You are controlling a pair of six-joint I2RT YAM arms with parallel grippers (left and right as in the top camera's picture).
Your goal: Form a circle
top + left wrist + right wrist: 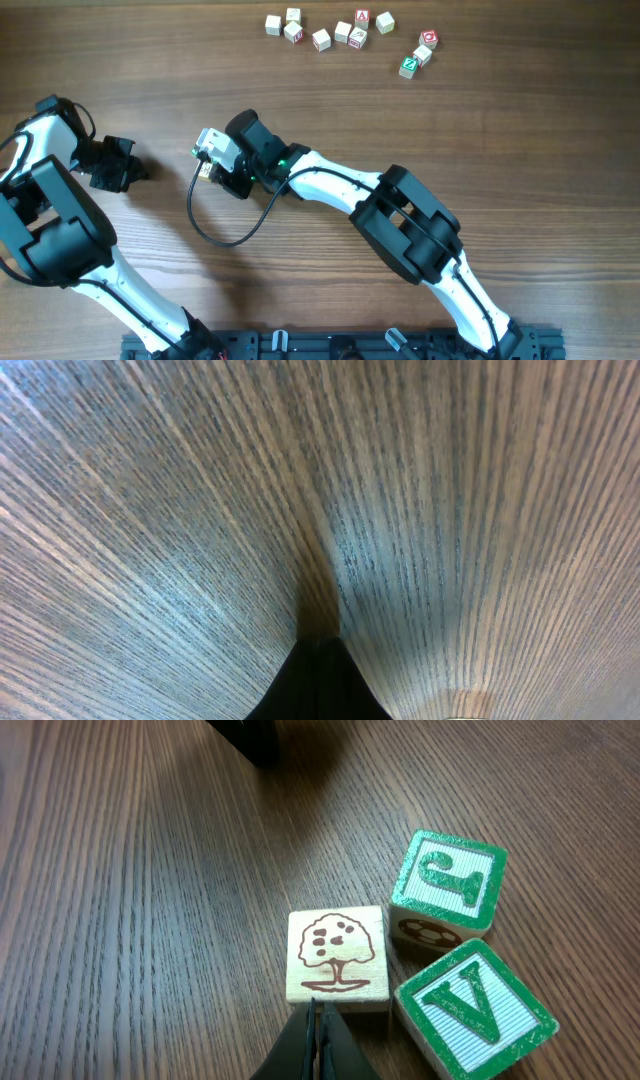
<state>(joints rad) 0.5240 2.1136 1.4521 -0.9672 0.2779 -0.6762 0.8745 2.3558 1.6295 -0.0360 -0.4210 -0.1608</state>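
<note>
Left gripper [122,165] and right gripper [207,170] both pinched together, low on the surface [400,130] overhead, stray cubes [340,35] along the far edge. Left wrist: bare wood grain only. Right wrist: closed tips touching the tree cube [337,955] of the circle [445,885], green-faced cubes [475,1010] just beside.

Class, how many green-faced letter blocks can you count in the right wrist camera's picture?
2. The V block lies lower right; the other green block sits above it in the picture. Others may lie outside the frame.
</note>
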